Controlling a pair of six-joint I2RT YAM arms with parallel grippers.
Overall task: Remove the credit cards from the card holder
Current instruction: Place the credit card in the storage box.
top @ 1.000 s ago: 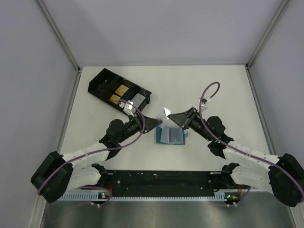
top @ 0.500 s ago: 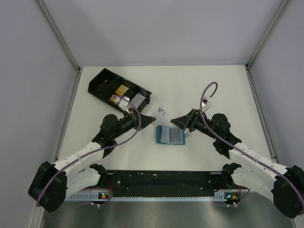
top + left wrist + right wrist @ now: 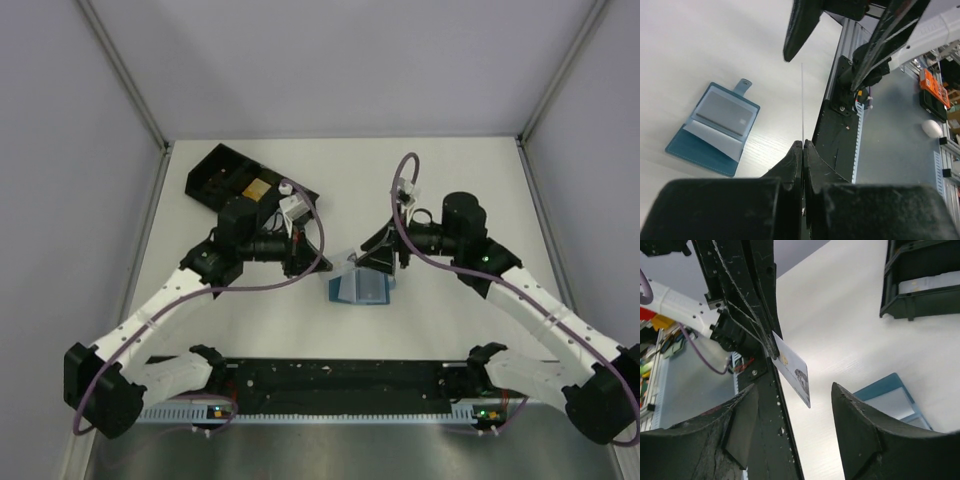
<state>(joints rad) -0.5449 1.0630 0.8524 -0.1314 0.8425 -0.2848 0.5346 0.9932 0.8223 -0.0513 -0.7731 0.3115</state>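
Above the white table (image 3: 480, 180), left gripper (image 3: 803, 144) pinches a card (image 3: 792, 369); right gripper (image 3: 795, 387) gapes empty.

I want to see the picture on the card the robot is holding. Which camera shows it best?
The right wrist view: the card faces that camera, print showing. The left wrist view sees only its thin edge; the top view shows its pale face, but small.
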